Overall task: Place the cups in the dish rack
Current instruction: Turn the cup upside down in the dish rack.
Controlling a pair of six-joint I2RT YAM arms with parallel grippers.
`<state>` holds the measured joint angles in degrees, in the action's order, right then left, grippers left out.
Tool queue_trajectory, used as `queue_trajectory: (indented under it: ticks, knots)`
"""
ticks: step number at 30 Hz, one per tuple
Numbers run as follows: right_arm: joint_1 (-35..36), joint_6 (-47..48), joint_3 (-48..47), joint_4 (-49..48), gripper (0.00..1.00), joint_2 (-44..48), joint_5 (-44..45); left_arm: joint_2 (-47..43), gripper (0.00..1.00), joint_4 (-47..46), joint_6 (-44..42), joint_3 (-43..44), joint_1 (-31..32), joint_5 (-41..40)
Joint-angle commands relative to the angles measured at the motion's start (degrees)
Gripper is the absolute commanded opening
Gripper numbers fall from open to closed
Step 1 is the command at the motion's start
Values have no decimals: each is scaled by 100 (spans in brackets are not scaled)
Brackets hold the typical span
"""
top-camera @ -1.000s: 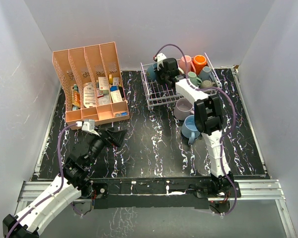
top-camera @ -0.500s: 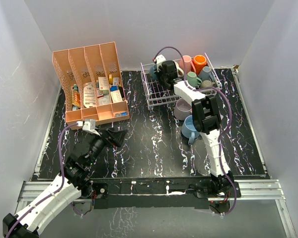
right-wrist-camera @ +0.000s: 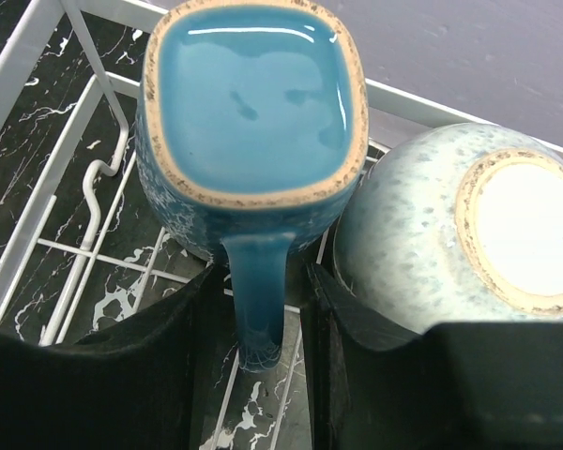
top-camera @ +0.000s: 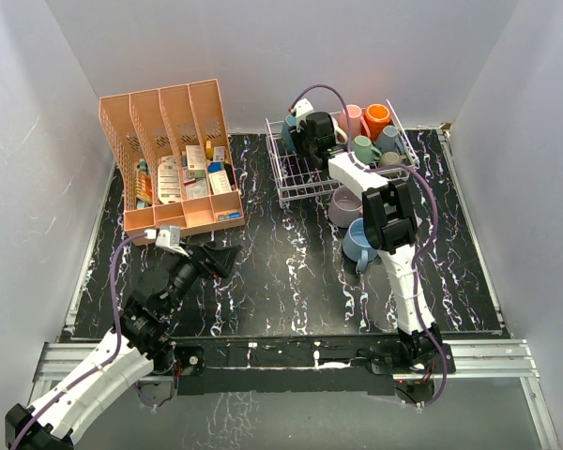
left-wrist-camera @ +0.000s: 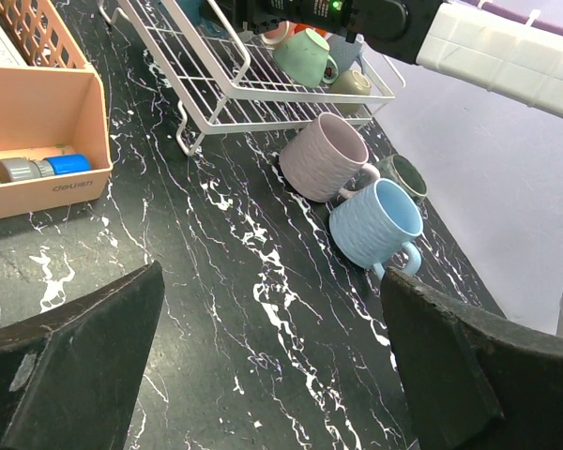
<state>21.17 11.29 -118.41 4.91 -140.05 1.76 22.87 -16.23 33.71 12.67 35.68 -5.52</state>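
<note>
Nearest, the left gripper (top-camera: 220,258) hangs over the black table (top-camera: 291,281), jaws spread wide, empty. Beyond it, a light blue mug (left-wrist-camera: 375,220) and a lilac mug (left-wrist-camera: 324,155) lie just before the dish rack (top-camera: 280,173). Farthest, in the rack's far-left corner, the right gripper (right-wrist-camera: 258,281) has its fingers parted either side of the teal mug (right-wrist-camera: 253,94) handle.

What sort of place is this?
Probably a robot test cell, not a real kitchen: a marbled black table boxed in by plain white walls, with a dish rack and a pink organizer as props.
</note>
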Motion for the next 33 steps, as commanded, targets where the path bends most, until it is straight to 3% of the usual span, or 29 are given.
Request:
queue_trajectory:
  ticks: [1, 9, 16, 28, 33]
  knots:
    - [-3, -28, -227, -379, 40, 288, 3, -115, 97, -9, 8, 192, -35, -18]
    - [-7, -119, -158, -297, 23, 522, -197, -254, 97, 76, 21, 167, -35, -34]
    - [-6, -188, 15, -201, 17, 756, -357, -300, 97, 76, 29, 165, -35, -14]
    - [-2, -93, 289, -201, 15, 961, -60, -310, 97, 50, 30, 171, -35, 25]
    - [0, -4, 287, -285, 20, 913, 131, -263, 97, -2, 32, 166, -35, 42]
